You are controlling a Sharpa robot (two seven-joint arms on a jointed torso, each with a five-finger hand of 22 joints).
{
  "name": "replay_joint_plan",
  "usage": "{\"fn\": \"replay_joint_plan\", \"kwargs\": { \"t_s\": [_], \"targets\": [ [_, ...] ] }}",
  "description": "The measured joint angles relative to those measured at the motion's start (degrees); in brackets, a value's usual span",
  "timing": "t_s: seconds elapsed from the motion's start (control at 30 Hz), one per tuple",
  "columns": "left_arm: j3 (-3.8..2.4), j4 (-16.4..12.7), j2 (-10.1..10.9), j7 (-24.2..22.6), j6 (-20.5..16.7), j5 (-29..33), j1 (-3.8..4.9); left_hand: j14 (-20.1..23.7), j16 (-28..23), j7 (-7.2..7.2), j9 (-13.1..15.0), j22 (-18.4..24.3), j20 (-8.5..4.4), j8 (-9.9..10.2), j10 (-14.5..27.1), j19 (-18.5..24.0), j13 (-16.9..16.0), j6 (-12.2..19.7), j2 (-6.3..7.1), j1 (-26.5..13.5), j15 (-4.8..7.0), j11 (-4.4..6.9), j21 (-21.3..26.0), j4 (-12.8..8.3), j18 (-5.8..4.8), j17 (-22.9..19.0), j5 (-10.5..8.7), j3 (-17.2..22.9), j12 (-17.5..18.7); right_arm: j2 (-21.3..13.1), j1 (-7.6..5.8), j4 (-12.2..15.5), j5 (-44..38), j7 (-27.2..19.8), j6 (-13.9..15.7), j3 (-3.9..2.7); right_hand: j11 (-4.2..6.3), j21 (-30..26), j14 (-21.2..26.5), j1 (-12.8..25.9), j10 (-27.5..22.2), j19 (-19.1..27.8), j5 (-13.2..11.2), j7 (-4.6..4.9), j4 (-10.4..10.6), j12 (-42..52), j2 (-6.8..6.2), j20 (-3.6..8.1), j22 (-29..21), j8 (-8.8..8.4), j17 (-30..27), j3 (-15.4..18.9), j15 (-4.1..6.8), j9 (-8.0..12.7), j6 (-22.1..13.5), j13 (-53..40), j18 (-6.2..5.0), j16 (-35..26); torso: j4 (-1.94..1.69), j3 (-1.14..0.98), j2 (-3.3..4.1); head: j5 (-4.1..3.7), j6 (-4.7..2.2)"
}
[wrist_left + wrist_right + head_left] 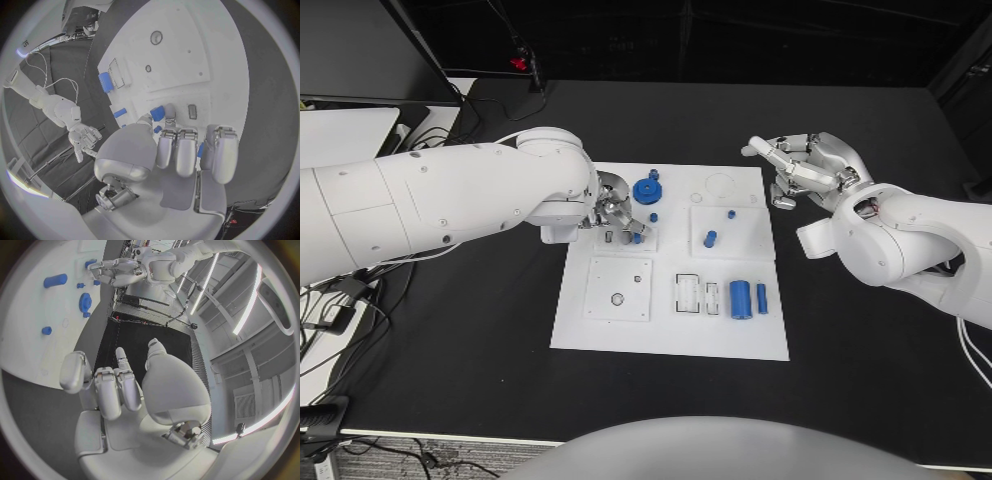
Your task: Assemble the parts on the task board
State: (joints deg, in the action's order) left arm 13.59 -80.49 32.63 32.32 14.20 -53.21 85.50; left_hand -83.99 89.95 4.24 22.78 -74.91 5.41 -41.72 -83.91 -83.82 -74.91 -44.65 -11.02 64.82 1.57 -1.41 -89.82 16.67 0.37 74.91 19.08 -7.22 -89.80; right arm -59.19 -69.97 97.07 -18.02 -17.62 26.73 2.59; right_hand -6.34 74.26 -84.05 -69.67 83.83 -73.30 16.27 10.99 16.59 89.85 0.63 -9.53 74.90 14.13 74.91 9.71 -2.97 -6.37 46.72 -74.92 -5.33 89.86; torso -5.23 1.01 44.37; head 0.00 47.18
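White task board (672,330) lies mid-table with blue parts on it. The left hand (616,218) hangs over the board's upper left section, fingers curled down around a small blue part (635,237); whether it truly grips the piece I cannot tell. Just beyond its fingers stands a blue gear (646,190). The right hand (802,170) hovers off the board's far right corner, fingers loosely apart, holding nothing. A blue cylinder (740,298) lies well nearer the robot than both hands

Head camera looks down; wrist cameras close behind hands; all share task board (671,305).
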Motion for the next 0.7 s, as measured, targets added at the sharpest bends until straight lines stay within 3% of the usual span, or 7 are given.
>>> {"fn": "replay_joint_plan", "kwargs": {
  "t_s": [0.37, 0.7],
  "targets": [
    [-0.01, 0.2, -0.3, -0.2, 0.3, 0.0, -0.08, 0.0, 0.0, -0.02, 0.9, 0.0, -0.21, 0.7, -0.2, -0.2, 0.0, 0.0, 0.54, 2.3, 0.00, 0.20, 0.0, -0.1, 0.00, 0.0, 1.18, 0.2, 0.0, 0.0, 0.02, -0.2, 0.0, 0.5, 0.1, 0.02, -0.22, 0.0, 0.0, 0.0, 0.2, 0.0, 0.0, 0.09, -0.2, 0.0, 0.00, 0.00, 0.0, 0.29, 0.0, 0.2, 0.00, -0.1, -0.3, 0.0, 0.00, 0.0, -0.03, 0.00, 0.00, -0.21, 0.10],
    [-0.03, 0.3, -0.6, -0.5, 0.4, 0.0, -0.17, 0.0, 0.0, -0.23, 2.1, 0.0, -0.26, 1.9, 0.0, -0.2, -0.2, -0.2, 1.19, 5.8, 0.38, 0.41, 0.0, 0.0, 0.01, 0.0, 3.80, 1.6, -0.2, 0.0, 0.03, -0.3, 0.0, 1.0, 0.1, 0.05, -0.21, 0.0, 0.0, 0.0, 0.2, 0.0, 0.2, 0.00, 0.0, 0.0, 0.00, 0.00, 0.0, 0.50, 0.0, 0.3, 0.00, -0.1, -0.4, 0.0, 0.01, 0.0, -0.05, 0.00, 0.02, -0.35, 0.27]
  ]
}}
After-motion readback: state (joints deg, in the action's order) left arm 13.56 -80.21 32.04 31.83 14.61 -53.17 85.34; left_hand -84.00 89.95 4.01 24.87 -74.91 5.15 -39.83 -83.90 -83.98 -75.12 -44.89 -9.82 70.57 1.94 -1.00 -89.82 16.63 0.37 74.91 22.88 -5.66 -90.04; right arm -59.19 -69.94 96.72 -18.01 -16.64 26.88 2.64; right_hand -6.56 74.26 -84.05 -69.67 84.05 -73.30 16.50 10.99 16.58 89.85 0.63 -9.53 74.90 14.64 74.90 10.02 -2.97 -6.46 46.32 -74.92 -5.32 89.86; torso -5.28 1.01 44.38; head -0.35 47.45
